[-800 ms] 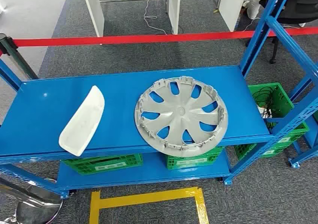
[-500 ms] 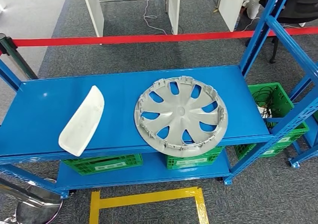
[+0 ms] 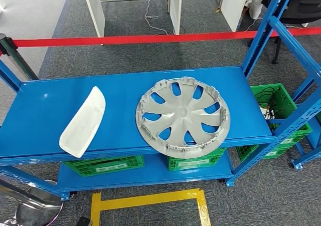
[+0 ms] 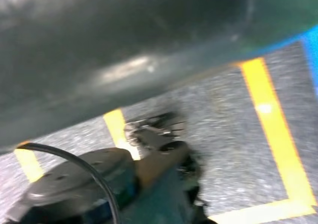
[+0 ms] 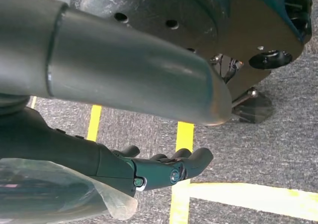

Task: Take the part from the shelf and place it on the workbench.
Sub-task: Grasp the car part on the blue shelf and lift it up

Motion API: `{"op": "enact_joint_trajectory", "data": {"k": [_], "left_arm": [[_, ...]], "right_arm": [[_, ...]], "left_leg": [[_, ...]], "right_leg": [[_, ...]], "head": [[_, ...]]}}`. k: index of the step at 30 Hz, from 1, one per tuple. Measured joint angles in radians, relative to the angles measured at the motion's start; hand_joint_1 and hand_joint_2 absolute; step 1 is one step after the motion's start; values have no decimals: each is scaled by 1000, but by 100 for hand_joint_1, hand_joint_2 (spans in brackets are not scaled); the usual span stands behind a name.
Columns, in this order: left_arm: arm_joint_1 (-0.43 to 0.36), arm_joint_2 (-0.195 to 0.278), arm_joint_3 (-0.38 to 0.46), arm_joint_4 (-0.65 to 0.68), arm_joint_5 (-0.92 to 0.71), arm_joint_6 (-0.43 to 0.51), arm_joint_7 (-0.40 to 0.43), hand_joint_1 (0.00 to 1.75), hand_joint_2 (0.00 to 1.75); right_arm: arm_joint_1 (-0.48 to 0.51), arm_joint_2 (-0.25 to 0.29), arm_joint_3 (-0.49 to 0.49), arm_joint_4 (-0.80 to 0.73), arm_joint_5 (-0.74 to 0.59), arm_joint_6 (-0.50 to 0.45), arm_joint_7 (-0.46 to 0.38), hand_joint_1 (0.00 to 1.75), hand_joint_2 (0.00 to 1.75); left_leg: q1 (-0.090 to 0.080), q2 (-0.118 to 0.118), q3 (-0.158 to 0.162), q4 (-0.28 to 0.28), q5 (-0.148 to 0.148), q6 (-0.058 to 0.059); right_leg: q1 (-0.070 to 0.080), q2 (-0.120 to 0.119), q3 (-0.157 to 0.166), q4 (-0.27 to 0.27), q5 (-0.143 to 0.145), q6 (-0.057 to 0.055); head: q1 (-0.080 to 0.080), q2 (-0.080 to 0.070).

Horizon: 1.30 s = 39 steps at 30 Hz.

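A white curved part (image 3: 82, 122) lies on the left half of the blue shelf (image 3: 121, 88), near its front edge. To its right a large grey wheel cover (image 3: 182, 117) lies flat, its rim slightly over the front edge. My right hand (image 5: 165, 169) hangs low over the grey carpet, its dark fingers stretched out and holding nothing. My left hand (image 4: 112, 45) is a grey motion blur over the floor, and how its fingers lie is unreadable. Both hands are well below the shelf top.
Green crates (image 3: 104, 164) stand on the lower shelf and another green crate (image 3: 278, 103) sits to the right. Blue uprights (image 3: 265, 28) rise at the right end. Red barrier tape (image 3: 151, 38) runs behind, yellow floor tape (image 3: 147, 200) in front, a chrome base (image 3: 36, 211) at lower left.
A small dark tip has come into the head view at the bottom edge, left of the yellow tape. The shelf and both parts stay where they were.
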<state>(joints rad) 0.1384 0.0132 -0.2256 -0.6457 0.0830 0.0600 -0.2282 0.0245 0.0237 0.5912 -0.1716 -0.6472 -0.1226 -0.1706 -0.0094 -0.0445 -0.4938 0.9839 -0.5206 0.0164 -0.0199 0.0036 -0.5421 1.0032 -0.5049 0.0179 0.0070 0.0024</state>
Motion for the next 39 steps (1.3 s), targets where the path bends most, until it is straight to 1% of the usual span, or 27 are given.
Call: {"op": "enact_joint_trajectory", "data": {"k": [7, 8, 9, 11, 13, 16, 19, 23, 28, 34, 39], "left_arm": [[29, 34, -71, -210, 22, 7, -64, 0, 0], [41, 43, -86, -270, 32, 5, -87, 0, 0], [53, 55, -107, -345, 46, -2, -127, 0, 0], [71, 85, -153, -512, 81, -22, -236, 0, 0], [79, 109, -186, -647, 111, -44, -309, 0, 0], [103, 125, -202, -819, 156, -89, -348, 0, 0], [126, 129, -197, -949, 181, -124, -366, 0, 0], [149, 132, -178, -1059, 204, -156, -365, 0, 175], [165, 130, -144, -1142, 188, -173, -359, 0, 175], [165, 104, -89, -1182, 67, -81, -292, 0, 175], [164, 92, -67, -1192, 58, -75, -287, 0, 175]], "right_arm": [[-21, 4, 107, 46, -110, -15, -30, 0, 0], [-26, 4, 127, 56, -137, -18, -39, 0, 0], [-30, 4, 153, 68, -179, -22, -52, 0, 0], [-41, 5, 210, 91, -285, -32, -84, 0, 0], [-50, 6, 250, 107, -347, -37, -103, 0, 0], [-55, 8, 284, 124, -366, -40, -112, 0, 0], [-57, 12, 306, 135, -373, -44, -117, 0, 0], [-59, 17, 324, 142, -376, -47, -118, 0, 0], [-60, 20, 340, 147, -374, -53, -118, 0, 0], [-64, 22, 360, 150, -377, -58, -113, 0, 0], [-68, 23, 364, 152, -377, -58, -112, 0, 0]], "left_leg": [[0, 0, 0, 1, 0, 0], [0, 0, 0, 1, 0, 0], [0, 1, 0, 2, 0, 0], [0, 0, -1, 2, 0, 0], [0, 1, -1, 2, 0, 0], [0, 3, -1, 2, 0, 0], [0, 3, -1, 2, -1, 1], [0, 4, -1, 2, -1, 1], [0, 3, -1, 2, -1, 1], [0, 4, -1, 2, -1, 1], [0, 4, 0, 2, -1, 1]], "right_leg": [[0, 0, -1, 0, 0, 0], [0, 1, -1, 0, 0, 0], [0, 1, -2, 0, 0, 0], [0, 0, -1, 0, 0, 0], [0, 2, 0, 0, 0, 0], [0, 4, 0, 0, 0, 0], [0, 4, 0, 0, 0, 0], [0, 4, 0, 0, 0, 0], [0, 4, 0, 0, 0, 0], [0, 4, 0, 0, 0, 0], [0, 4, 0, 0, 0, 0]], "head": [[0, 0], [0, 0], [0, 0], [0, 0], [0, 0], [0, 0], [0, 0], [0, 0], [0, 0], [0, 0], [0, 0]]}}
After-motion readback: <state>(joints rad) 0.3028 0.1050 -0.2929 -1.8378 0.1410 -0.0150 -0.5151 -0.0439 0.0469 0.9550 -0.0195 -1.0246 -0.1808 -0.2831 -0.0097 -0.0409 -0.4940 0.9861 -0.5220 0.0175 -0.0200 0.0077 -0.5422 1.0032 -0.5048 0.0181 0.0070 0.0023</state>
